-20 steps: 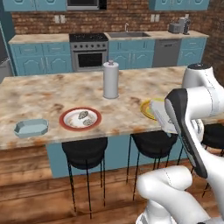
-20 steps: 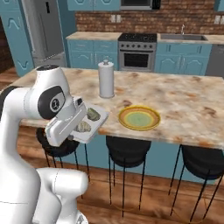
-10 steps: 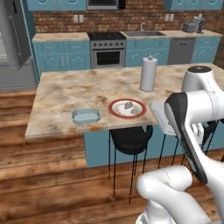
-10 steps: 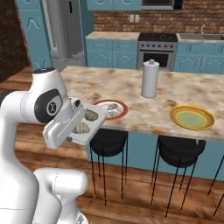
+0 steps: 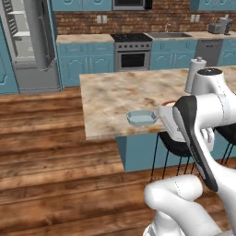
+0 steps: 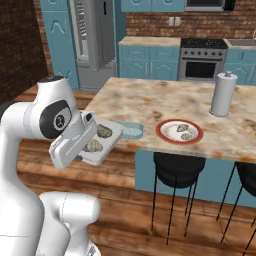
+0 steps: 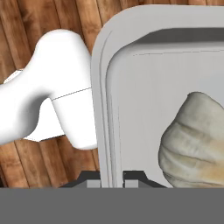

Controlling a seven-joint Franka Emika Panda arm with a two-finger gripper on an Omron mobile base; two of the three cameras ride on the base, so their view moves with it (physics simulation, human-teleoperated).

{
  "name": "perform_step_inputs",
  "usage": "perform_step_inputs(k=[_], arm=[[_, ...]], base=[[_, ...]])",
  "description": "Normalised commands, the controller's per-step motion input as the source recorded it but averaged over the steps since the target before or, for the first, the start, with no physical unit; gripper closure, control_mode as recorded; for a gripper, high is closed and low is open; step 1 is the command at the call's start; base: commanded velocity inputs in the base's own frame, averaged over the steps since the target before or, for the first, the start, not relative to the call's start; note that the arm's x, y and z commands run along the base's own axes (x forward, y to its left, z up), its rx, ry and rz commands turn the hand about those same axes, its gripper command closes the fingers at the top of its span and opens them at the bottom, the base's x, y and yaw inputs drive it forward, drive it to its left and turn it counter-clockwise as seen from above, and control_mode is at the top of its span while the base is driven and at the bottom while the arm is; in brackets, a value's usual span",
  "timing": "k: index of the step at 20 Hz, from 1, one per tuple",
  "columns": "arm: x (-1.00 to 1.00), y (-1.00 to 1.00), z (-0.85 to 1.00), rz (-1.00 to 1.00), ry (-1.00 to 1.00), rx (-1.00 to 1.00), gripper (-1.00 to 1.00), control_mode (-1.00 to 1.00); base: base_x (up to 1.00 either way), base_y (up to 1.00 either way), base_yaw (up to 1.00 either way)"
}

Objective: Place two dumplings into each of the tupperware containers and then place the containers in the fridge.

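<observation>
My gripper (image 6: 90,131) is shut on the rim of the whitish square tupperware container (image 6: 112,142), carried in the air beside the island's near left corner. Two dumplings (image 6: 104,131) lie in it. In the hand view the fingertips (image 7: 112,177) pinch the container's wall (image 7: 105,109), with one dumpling (image 7: 197,140) just inside. The pale blue container (image 6: 131,131) (image 5: 141,118) sits on the island's front edge. A red-rimmed plate (image 6: 165,135) to its right holds two more dumplings (image 6: 176,128). The fridge (image 5: 27,41) (image 6: 92,37) stands at the back left, its door open and shelves showing.
A paper towel roll (image 6: 222,94) stands on the island (image 6: 150,100). Black stools (image 6: 172,162) are tucked under the island's front. A stove (image 6: 202,60) and teal cabinets line the back wall. Wooden floor (image 5: 55,138) stretches between the island and the fridge.
The base has moved left, so the whole scene has slid right and the fridge has come further into view. The white container stays in my grip.
</observation>
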Motion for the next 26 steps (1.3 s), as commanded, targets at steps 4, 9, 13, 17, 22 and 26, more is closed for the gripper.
perform_step_inputs(k=[4,9,13,17,22,26], arm=[[0.00,0.00,0.00,0.00,0.00,0.00,1.00,1.00],[0.00,0.00,0.00,0.00,0.00,0.00,1.00,1.00],[0.00,0.00,0.00,0.00,0.00,0.00,1.00,1.00],[0.00,0.00,0.00,0.00,0.00,0.00,1.00,1.00],[0.00,0.00,0.00,0.00,0.00,0.00,1.00,1.00],[0.00,0.00,0.00,0.00,0.00,0.00,1.00,1.00]], base=[[0.38,1.00,0.01],[0.53,1.00,0.00],[0.56,1.00,0.00],[0.62,1.00,0.00],[0.66,1.00,0.00],[0.71,1.00,0.01]])
